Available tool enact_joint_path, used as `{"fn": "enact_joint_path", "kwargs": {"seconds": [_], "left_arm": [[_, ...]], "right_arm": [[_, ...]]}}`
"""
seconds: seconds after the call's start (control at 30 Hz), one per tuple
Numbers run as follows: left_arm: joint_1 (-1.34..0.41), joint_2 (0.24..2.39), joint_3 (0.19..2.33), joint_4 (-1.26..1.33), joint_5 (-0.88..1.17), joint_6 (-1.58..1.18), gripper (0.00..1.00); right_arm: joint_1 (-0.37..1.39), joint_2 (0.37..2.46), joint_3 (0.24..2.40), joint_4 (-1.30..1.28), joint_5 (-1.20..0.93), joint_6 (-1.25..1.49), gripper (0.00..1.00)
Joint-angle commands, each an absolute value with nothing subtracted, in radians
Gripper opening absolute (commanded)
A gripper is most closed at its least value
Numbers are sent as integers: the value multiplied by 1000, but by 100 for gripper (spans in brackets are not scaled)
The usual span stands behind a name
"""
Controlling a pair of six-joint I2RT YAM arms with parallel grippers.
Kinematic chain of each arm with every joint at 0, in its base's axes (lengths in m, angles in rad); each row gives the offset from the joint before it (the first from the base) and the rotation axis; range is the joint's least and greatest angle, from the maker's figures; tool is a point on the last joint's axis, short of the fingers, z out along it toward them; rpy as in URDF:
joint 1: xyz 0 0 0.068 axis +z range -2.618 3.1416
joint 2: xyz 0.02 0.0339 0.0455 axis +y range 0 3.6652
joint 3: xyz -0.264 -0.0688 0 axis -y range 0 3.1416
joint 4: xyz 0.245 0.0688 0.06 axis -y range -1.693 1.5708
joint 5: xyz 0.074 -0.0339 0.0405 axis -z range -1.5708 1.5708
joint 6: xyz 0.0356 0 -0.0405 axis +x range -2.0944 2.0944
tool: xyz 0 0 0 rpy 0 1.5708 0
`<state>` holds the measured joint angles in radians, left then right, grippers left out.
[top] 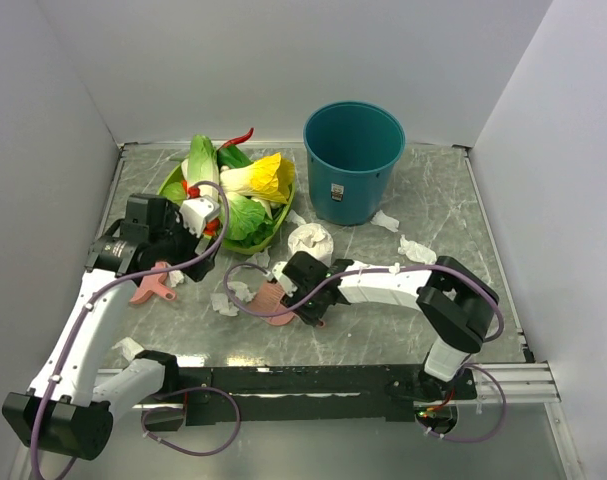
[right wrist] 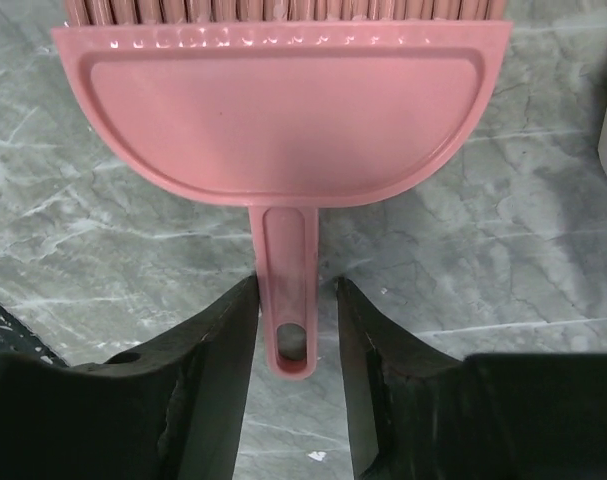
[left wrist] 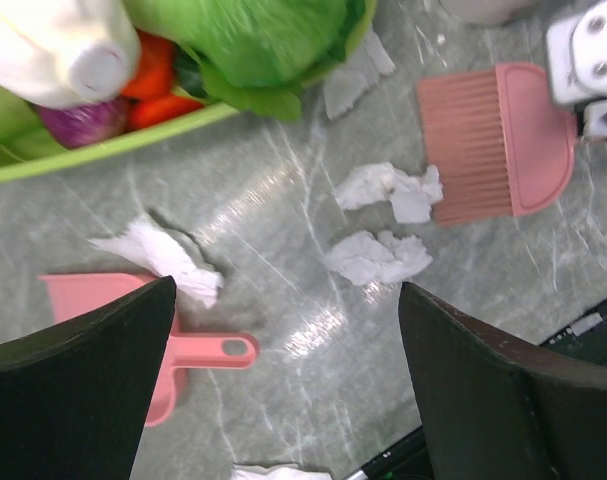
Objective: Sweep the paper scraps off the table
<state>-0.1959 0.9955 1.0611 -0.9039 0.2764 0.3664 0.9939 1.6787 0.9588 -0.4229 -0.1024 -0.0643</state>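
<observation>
Right end effector (right wrist: 296, 288) — astride brush handle (right wrist: 288, 250)

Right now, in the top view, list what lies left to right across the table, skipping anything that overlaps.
dustpan → brush → bucket

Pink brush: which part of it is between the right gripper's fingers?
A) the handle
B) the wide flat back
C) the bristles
A: the right wrist view shows the thin handle of the brush lying between the two fingers of the right gripper, with the bristles at the far end.
</observation>
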Motion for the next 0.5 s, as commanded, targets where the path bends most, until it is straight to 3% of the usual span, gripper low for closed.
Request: {"fn": "enact_joint_path", "kwargs": {"seconds": [0.0,0.03,0.07,0.2,0.47], "left_arm": [[-193,999,1138,-896,259,382,96],[-193,999,1143,-894,268,377,96],[-193,999,1150,-891,273,374,96],[-193,994,1149,-878,290,376,96],[-193,956,1106,-804,416,486,96]], "right_arm": [[1005,1738,986,-405,-139,-46,44],[1005,1738,989,-406,-147,-52,42],[1003,1732,992,-411,-164,-58,31],[996,1680,1003,-454,-208,-93,2],[901,1500,1012,-673,-311,-305,0]]}}
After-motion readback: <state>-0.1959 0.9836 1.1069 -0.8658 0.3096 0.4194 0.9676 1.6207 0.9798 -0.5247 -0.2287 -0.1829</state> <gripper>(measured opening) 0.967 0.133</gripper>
